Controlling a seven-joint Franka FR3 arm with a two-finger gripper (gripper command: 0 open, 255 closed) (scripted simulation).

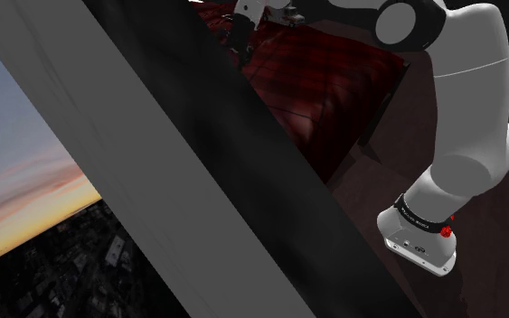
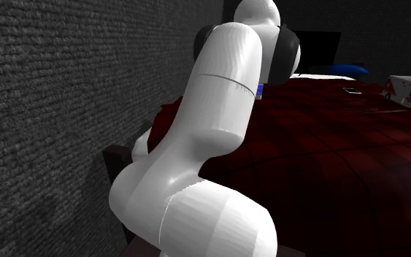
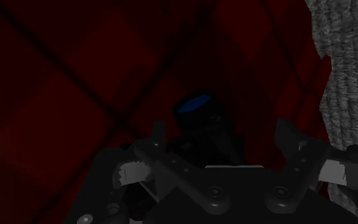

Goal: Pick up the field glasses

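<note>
The field glasses (image 3: 204, 130) are black with a blue lens (image 3: 195, 104). They lie on a dark red quilted bed cover (image 3: 63, 95). My gripper (image 3: 223, 139) is low over them and open. Its left finger (image 3: 156, 136) is close beside the glasses and its right finger (image 3: 292, 140) stands well apart from them. I cannot tell whether the left finger touches them. In the shoulder view the black gripper (image 1: 240, 43) points down at the bed (image 1: 325, 81) near the top edge, next to a wall.
A broad dark grey wall slab (image 1: 180, 172) crosses the shoulder view, with sunset sky and a city to its left. A textured grey wall (image 2: 58, 102) runs along the bed. A white toy vehicle (image 2: 409, 92), a blue object (image 2: 346, 69) and a small flat item (image 2: 353, 90) lie further along the bed.
</note>
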